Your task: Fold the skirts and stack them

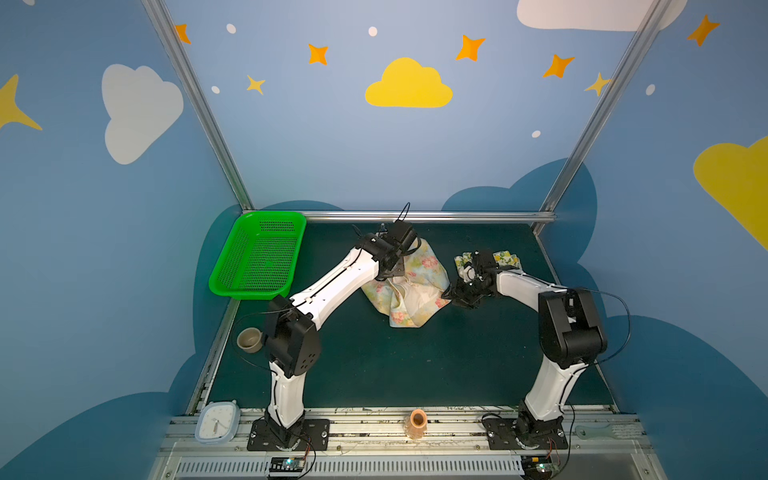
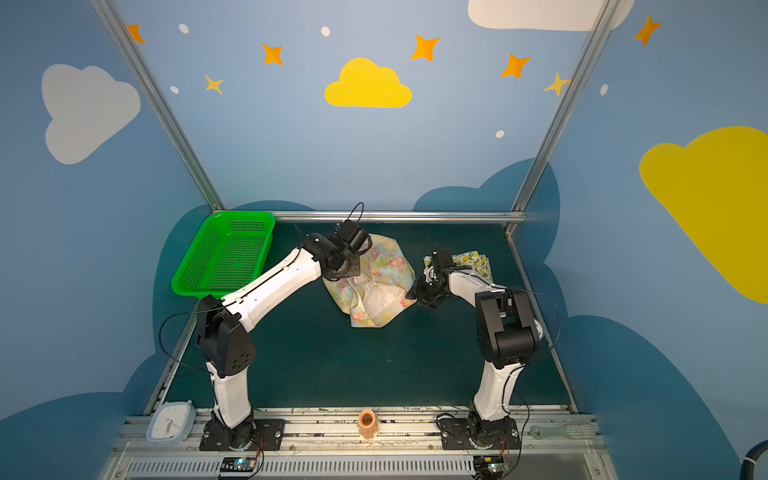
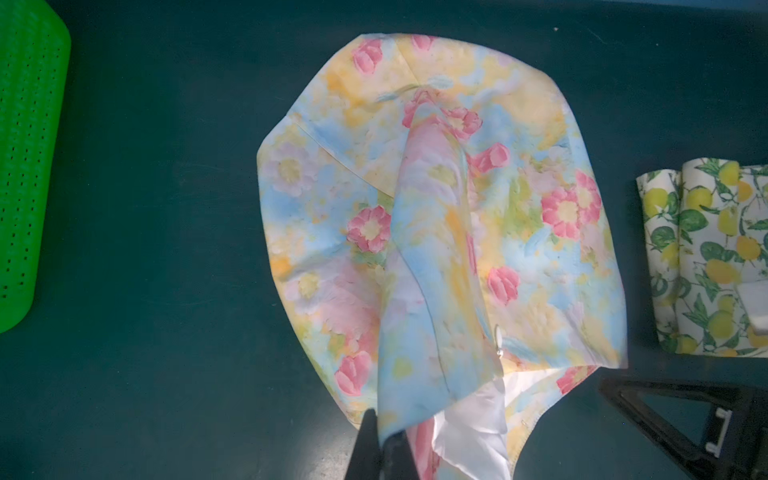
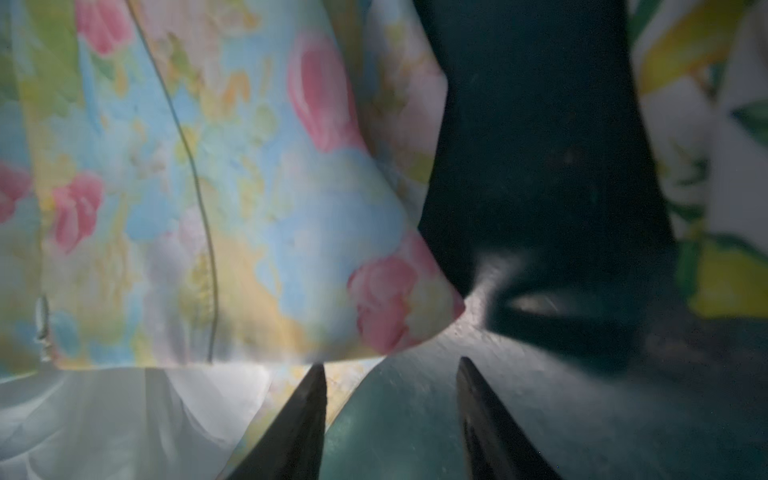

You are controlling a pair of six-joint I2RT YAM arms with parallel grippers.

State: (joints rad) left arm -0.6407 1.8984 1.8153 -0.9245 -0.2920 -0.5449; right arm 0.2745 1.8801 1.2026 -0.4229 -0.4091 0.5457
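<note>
Two skirts lie on the dark green table (image 1: pixel 415 365). The floral skirt (image 1: pixel 428 270), pale yellow with pink flowers, sits crumpled just below the middle of both top views, with white lining showing on its lower side. The lemon skirt (image 1: pixel 506 258) lies as a compact folded bundle to its right, apart from it and partly hidden by the right arm's wrist.

The left gripper (image 3: pixel 380 428) is clenched on a ridge of the floral skirt, which rises tent-like from the rest of the cloth in the left wrist view. The right gripper (image 4: pixel 390 363) is at that skirt's right edge with its jaws apart, grasping nothing. One of its fingers (image 4: pixel 299 415) shows against the cloth, the other against bare table.

One green basket (image 1: pixel 257 257) stands at the table's upper left corner. One cup (image 1: pixel 249 340), one clock (image 1: pixel 217 420) and one small orange vase (image 1: pixel 417 423) sit along the left and lower edges.
</note>
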